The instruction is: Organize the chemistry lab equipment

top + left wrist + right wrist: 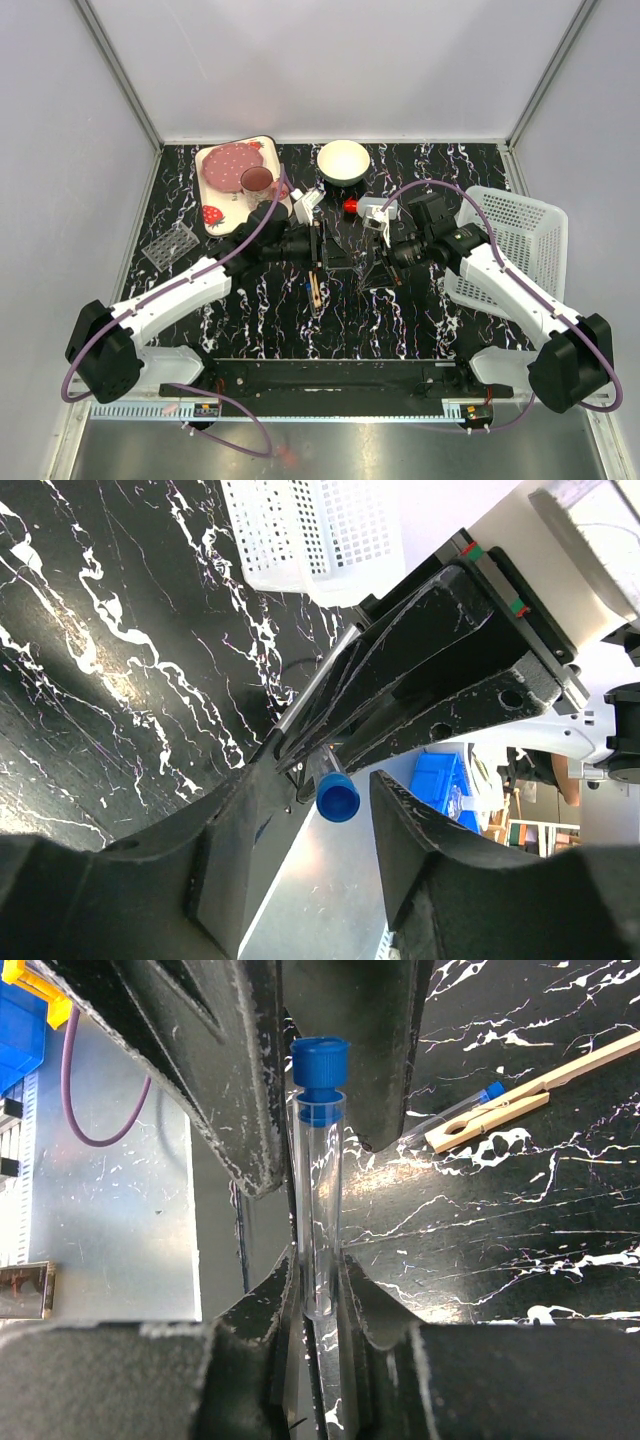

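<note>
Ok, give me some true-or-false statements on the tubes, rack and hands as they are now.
The right hand grips a blue-capped clear tube. True.
The clear grid rack sits in the white basket. False: it lies on the table, at the left, far from the basket.
A second blue-capped tube lies beside the wooden stick. True.
The left hand is shut on the red-capped bottle. False: its fingers stand open around the held tube's cap; the bottle sits near the white bowl.
The pink mug stands on the strawberry tray. True.
</note>
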